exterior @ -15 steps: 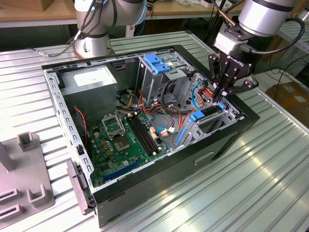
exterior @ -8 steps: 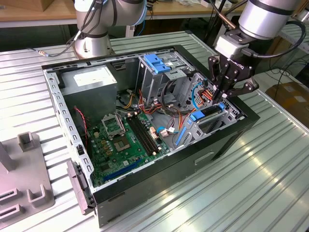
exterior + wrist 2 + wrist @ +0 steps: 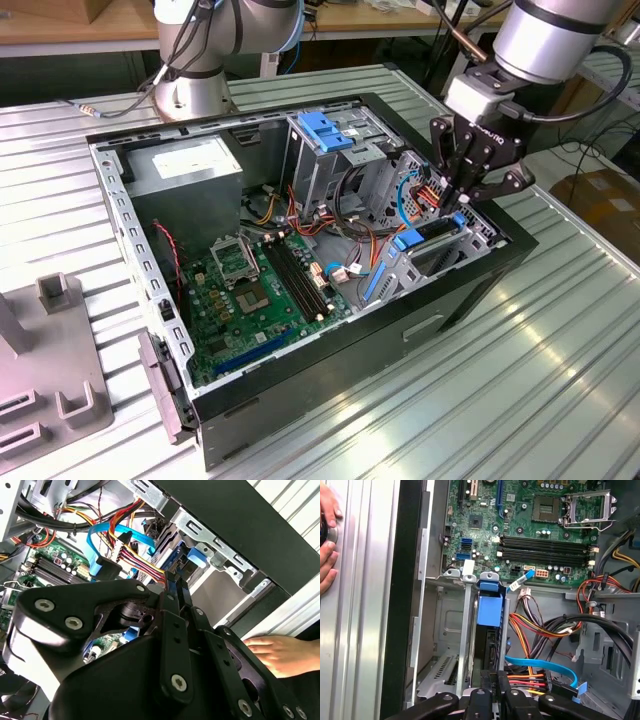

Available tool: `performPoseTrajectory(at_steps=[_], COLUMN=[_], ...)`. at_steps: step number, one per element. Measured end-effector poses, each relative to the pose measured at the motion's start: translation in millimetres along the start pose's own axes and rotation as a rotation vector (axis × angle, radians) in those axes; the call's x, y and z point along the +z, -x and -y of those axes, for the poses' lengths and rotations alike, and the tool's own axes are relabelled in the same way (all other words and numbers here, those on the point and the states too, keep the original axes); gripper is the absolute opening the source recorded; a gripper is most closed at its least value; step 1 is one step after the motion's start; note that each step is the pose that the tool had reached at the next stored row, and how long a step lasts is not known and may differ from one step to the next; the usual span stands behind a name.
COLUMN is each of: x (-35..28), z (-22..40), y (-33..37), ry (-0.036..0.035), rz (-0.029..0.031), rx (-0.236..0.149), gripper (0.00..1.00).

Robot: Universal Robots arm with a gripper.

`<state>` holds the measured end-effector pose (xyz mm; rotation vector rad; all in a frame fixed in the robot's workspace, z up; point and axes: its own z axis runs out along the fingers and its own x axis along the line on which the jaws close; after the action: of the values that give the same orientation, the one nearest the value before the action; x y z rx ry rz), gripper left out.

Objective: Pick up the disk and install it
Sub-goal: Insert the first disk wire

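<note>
1. Ribbed metal decking forms the work surface (image 3: 560, 380), and an open black computer case (image 3: 330, 350) lies on its side on it.
2. At the exterior view's left, a grey block fixture (image 3: 50, 370) rests on the surface, well apart from the case.
3. Inside the case, toward the exterior view's left, a large grey power supply box (image 3: 185, 170) sits at the far wall, with the green motherboard (image 3: 255, 295) nearer the camera.
4. At the centre, a silver drive cage with a blue tab (image 3: 325, 130) stands upright; red, yellow and orange cables run from it toward the exterior view's right.
5. At the exterior view's right, the disk (image 3: 425, 240) sits on edge in the drive bay at the case corner; its blue carrier end shows between the bay rails in the first wrist view (image 3: 489, 611).
6. The gripper (image 3: 462, 195) hangs directly over the disk's far end, its black fingers nearly closed with a small gap. Whether the tips pinch the carrier or only touch it cannot be told.
7. A flat blue data cable (image 3: 540, 666) runs just beside the gripper.
8. A person's hand (image 3: 282, 655) rests on the surface outside the case wall.
</note>
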<state>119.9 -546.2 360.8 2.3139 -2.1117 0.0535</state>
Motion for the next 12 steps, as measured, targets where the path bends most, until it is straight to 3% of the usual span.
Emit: performPoseTrajectory(at_steps=[5, 12], x=[1.3, 4.4], z=[-0.2, -0.3], y=[-0.8, -1.5], ry=[-0.0002, 0.0021], rz=[0.0041, 0.0041], rx=[0.005, 0.018], gripper=[0.16, 0.16])
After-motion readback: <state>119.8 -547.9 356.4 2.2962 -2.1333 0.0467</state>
